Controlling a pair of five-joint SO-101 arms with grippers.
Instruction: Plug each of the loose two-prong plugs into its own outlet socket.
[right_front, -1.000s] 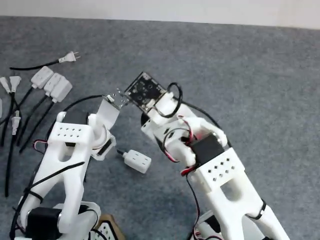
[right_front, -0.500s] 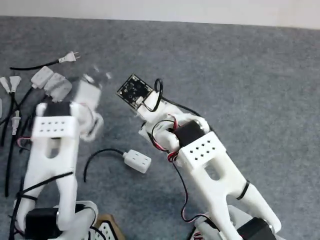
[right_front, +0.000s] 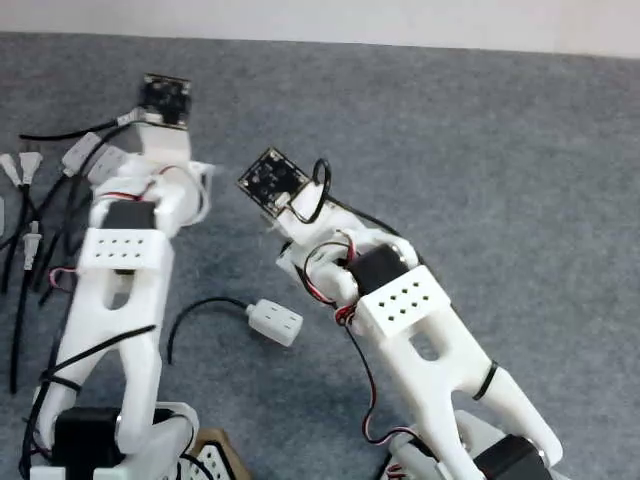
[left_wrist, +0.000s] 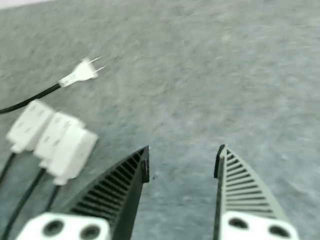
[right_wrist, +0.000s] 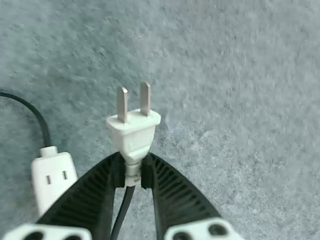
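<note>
Pinching the white two-prong plug (right_wrist: 133, 127) by its narrow neck, the right hand (right_wrist: 133, 162) carries it clear above the grey worktop (right_wrist: 240, 75). The black cord runs back between the fingers, and the prongs point straight out along the hand's own line.

The lone socket (right_wrist: 52, 175) lies on the worktop just beside that hand, alongside the fingers and not ahead of the prongs. In the high view this socket (right_front: 274, 322) sits between the two arms, near the right arm. Its long axis runs from far-left, where its cord enters, to near-right, and its slotted face is turned upward. The move probably turns on this: the prongs are not yet aimed at the slots, so the plug would have to be drawn back over the socket and tipped down onto that face.

The left hand (left_wrist: 183, 150) is partly open and holds nothing, well apart at the far left. Close to it are three sockets (left_wrist: 52, 142) lying side by side and, farther off, a loose plug (left_wrist: 82, 74). The right arm is clearly the nearer one to the lone socket.
</note>
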